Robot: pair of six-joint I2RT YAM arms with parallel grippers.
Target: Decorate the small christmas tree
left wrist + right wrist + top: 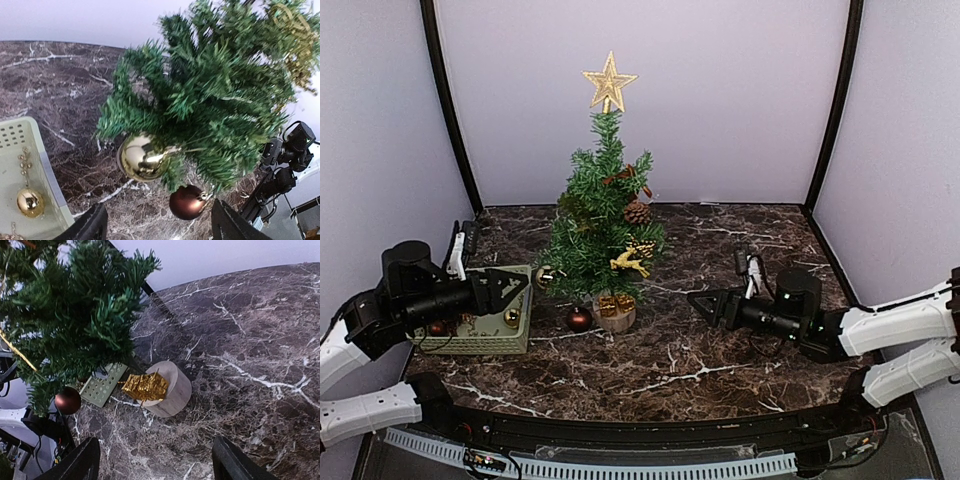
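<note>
Status from where I stood: the small christmas tree (605,215) was upright mid-table on its stump base (616,320), about halfway between the 2 arms. It already carried a gold star (609,82), a pinecone (637,212), a gold reindeer (631,262) and a gold ball (142,157) low on its left side. A dark red bauble (186,202) sat low by the trunk. It looked hung from a bottom branch, but I couldn't be sure it wasn't resting on the table.

Left gripper (515,283) hovered over the tree-side rim of the basket (525,330), jaws spread, nothing in them. Right gripper (698,300) was low over the table, aimed at the stump, also spread and empty.

My read: the next pick comes from the basket.
- The loose gold bauble (29,201) in there looks glossy and round, so pinch the cap or loop, not the sphere.
- Hang it on a bare outer tip, up high or on the right. The lower left is getting crowded.
- The tree looks light, so approach along the branch and don't shove. The right arm could steady the stump.

Surface: dark marble-look tabletop (720,360) with white veining, flat. Room: pale lilac walls (720,100) on 3 sides and black corner posts (445,110).
</note>
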